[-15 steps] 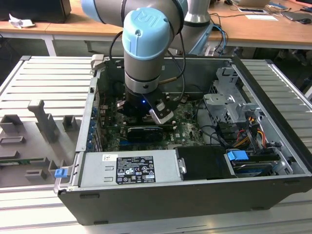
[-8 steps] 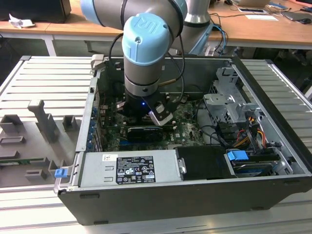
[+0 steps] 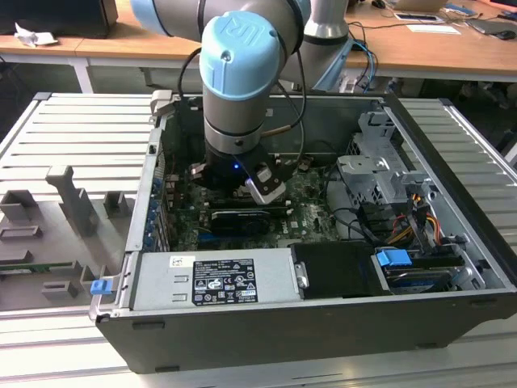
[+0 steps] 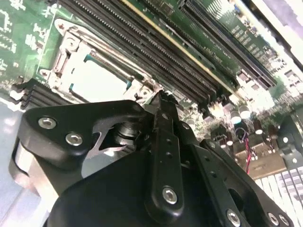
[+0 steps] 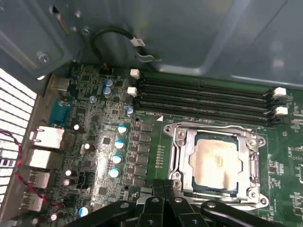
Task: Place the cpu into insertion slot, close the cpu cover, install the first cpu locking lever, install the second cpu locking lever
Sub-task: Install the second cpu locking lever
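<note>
Wooden desks stand behind a ribbed grey bench (image 3: 56,137) carrying an open computer case (image 3: 323,315); in the exterior view the arm reaches down into it, its hand (image 3: 242,190) low over the green board.

In the second wrist view the hand (image 4: 160,97) has its fingers pressed together, gripping nothing, tips beside the socket (image 4: 57,78).

In the first wrist view the chip (image 5: 215,158) sits in the socket, the cover (image 5: 180,151) lying flat around it. A good lever press probably needs the closed fingertips kept square and off the chip.
</note>
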Available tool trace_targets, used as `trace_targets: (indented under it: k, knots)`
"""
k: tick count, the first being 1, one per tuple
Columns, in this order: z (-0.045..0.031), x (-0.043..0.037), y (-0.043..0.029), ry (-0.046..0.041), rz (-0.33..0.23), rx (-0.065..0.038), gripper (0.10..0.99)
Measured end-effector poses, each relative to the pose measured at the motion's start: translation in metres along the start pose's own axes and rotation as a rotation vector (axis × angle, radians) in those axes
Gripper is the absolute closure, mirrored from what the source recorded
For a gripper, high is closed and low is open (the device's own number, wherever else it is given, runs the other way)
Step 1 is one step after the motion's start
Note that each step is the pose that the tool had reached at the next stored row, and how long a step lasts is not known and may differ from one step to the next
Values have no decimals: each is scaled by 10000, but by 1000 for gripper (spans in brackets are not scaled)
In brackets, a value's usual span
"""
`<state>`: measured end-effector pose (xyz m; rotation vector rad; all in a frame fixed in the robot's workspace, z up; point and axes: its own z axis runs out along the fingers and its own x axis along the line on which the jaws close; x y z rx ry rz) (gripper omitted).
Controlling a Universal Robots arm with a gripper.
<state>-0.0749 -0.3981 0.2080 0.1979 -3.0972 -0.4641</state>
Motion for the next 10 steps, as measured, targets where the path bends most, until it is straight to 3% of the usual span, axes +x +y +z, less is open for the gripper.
trace_targets:
  k: [10]
  knots:
    - [-66,-1,20,-1,-1,0,980]
